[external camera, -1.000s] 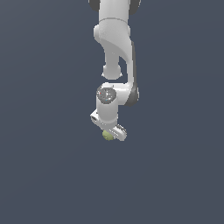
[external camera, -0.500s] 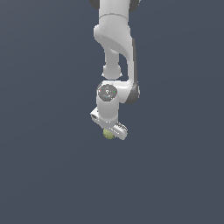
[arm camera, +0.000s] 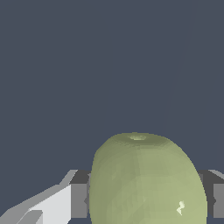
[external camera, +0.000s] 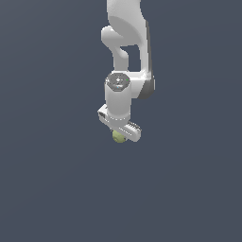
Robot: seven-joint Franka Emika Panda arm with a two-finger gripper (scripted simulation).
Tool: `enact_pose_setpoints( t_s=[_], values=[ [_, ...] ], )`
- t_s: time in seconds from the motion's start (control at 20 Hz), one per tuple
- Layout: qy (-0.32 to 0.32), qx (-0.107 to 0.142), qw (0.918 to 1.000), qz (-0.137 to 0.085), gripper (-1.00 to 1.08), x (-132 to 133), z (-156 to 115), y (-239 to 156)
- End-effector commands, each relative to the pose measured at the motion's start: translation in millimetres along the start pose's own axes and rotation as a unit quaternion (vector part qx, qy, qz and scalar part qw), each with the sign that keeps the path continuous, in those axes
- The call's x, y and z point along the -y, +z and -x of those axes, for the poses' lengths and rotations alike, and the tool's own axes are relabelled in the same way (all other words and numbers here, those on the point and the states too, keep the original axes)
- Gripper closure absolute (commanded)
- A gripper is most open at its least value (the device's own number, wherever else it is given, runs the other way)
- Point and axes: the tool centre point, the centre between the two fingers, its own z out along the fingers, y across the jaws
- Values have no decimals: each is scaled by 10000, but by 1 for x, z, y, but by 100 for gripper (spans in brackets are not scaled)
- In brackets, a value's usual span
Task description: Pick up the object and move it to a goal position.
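Observation:
The object (external camera: 117,137), a small olive yellow-green ball, peeks out under the white hand of my arm in the exterior view. My gripper (external camera: 119,137) is shut on it, and the hand hides most of the ball there. In the wrist view the object (arm camera: 146,181) looms large between the two grey fingers (arm camera: 78,197), which press on both of its sides. A small dimple shows on the ball's far end and a pale fleck on its flank.
Only a flat dark blue-grey ground (external camera: 52,179) surrounds the arm in both views. The white arm (external camera: 125,42) rises out of the exterior view's upper edge.
The hand with the ball has risen a little in the exterior view over the last second. The grip on the ball is unchanged.

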Motion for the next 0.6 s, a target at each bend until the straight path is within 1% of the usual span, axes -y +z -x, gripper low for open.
enact_pose_setpoints(
  t_s=[0.0, 0.55],
  values=[
    [2, -3, 10000, -4, 108, 0, 5, -24],
    [8, -8, 10000, 4, 108, 0, 33, -154]
  ],
)
